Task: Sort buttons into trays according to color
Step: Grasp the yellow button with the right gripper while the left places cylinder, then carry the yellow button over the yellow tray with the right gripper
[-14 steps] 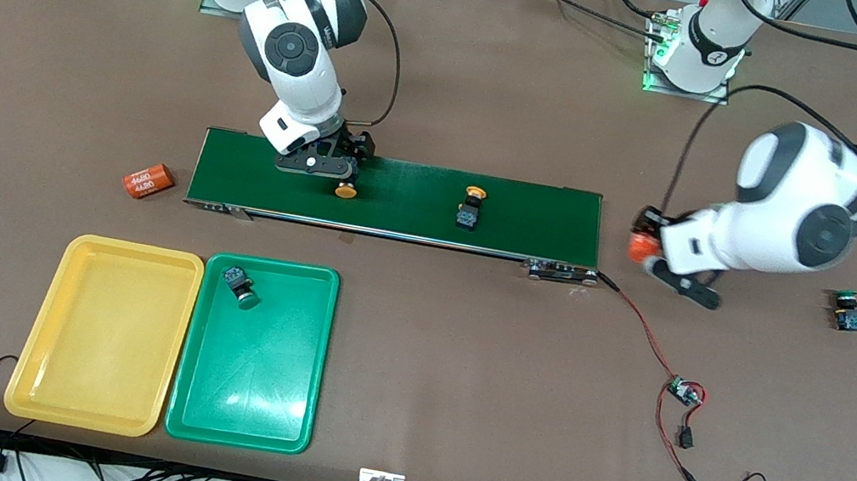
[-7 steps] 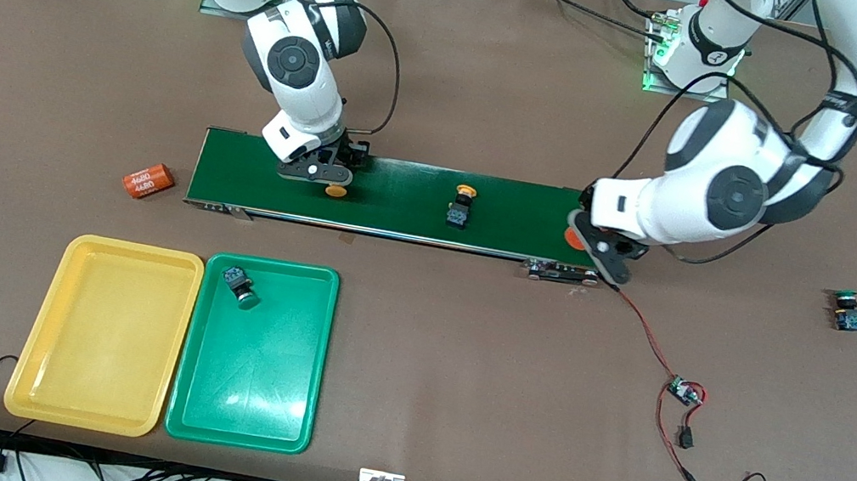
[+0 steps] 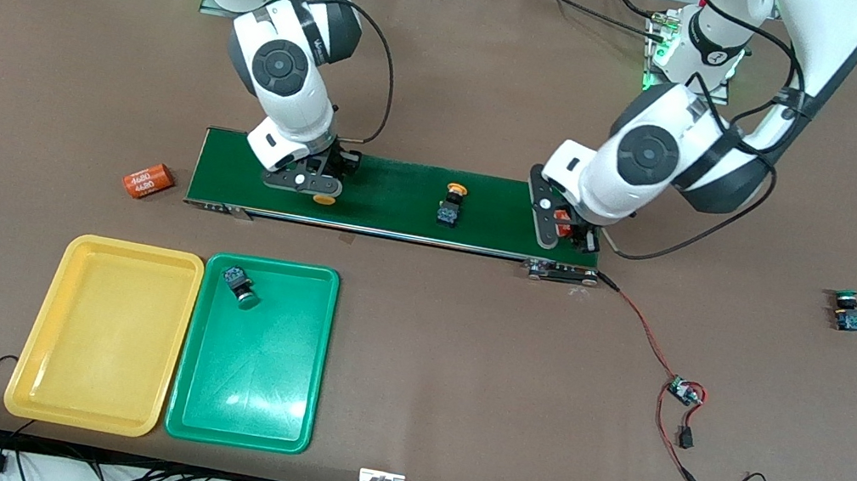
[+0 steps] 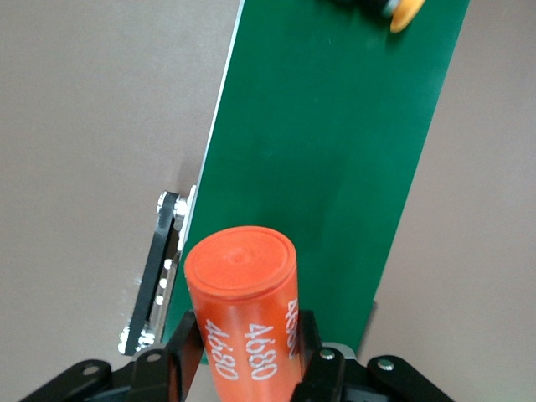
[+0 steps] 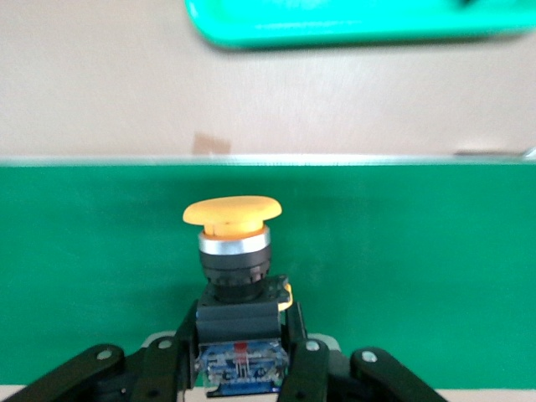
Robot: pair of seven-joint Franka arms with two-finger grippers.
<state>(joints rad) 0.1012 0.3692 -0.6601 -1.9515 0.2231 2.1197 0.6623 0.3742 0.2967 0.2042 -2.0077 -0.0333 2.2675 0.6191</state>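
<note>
The right gripper (image 3: pixel 308 185) is down on the conveyor belt (image 3: pixel 403 185) at the right arm's end of it. Its 2 fingers (image 5: pixel 297 347) are clamped on the dark body of a yellow-capped button (image 5: pixel 239 276), which lies on its side with the cap pointing away from the gripper toward the belt's edge nearest the front camera. In the front view only that cap shows (image 3: pixel 325 198), just below the gripper.

The left gripper (image 3: pixel 568 227) is over the belt's other end, closed around an orange cylinder (image 4: pixel 247 314) with white numbers, which sticks out past the fingertips above the green belt.

Between the 2 grippers, near the middle of the belt, stands a second yellow-capped button (image 3: pixel 450 203), apart from both; it is closer to the left gripper than to the right one.

A green-capped button (image 3: pixel 239 284) lies in the green tray (image 3: pixel 245 418), at the tray's end closest to the right gripper and nearer the front camera than that gripper. The yellow tray (image 3: pixel 86 393) sits touching the green one, toward the right arm's end of the table.

Another green-capped button (image 3: pixel 847 310) stands on the bare table, well apart from the left gripper, toward the left arm's end.

A second orange cylinder (image 3: pixel 147 180) lies on the table just off the belt, near the right gripper.
</note>
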